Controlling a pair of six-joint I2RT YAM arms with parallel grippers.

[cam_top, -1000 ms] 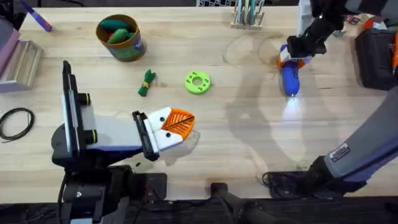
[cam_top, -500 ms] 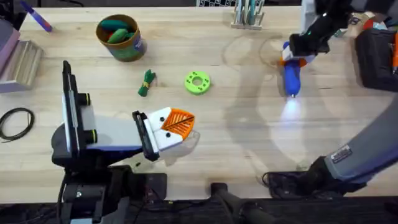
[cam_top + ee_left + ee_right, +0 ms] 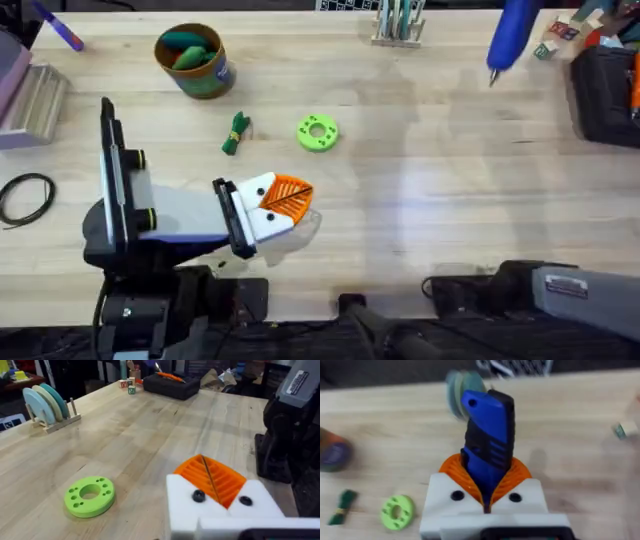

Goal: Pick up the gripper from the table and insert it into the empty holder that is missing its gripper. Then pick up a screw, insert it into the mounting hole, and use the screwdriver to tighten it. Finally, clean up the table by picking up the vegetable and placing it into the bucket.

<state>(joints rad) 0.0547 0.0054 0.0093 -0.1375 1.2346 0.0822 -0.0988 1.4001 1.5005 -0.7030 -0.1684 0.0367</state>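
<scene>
The blue screwdriver (image 3: pixel 508 35) hangs in the air over the table's back right, tip down. My right gripper (image 3: pixel 487 487) is shut on the screwdriver (image 3: pixel 487 440), its orange pads on either side of the handle. My left gripper (image 3: pixel 288 198) rests low at front centre, white mounts with orange pads pressed together (image 3: pixel 210 477), nothing between them. Two dark screw heads (image 3: pixel 198 495) sit in its white mounts. The dark green vegetable (image 3: pixel 236 133) lies on the table left of the lime-green disc (image 3: pixel 318 132). The green bucket (image 3: pixel 195 62) stands at the back left. A loose orange gripper piece is out of view.
A rack of plates (image 3: pixel 398 25) stands at the back centre. At the right edge lies a black case (image 3: pixel 605 95). Small coloured blocks (image 3: pixel 548 48) lie near it. A black cable coil (image 3: pixel 25 195) and a grey tray (image 3: pixel 30 100) occupy the left side.
The right gripper has lifted the screwdriver off the table and carried it up and toward the back right. The right gripper has risen out of the overhead view. The left arm is unchanged.
</scene>
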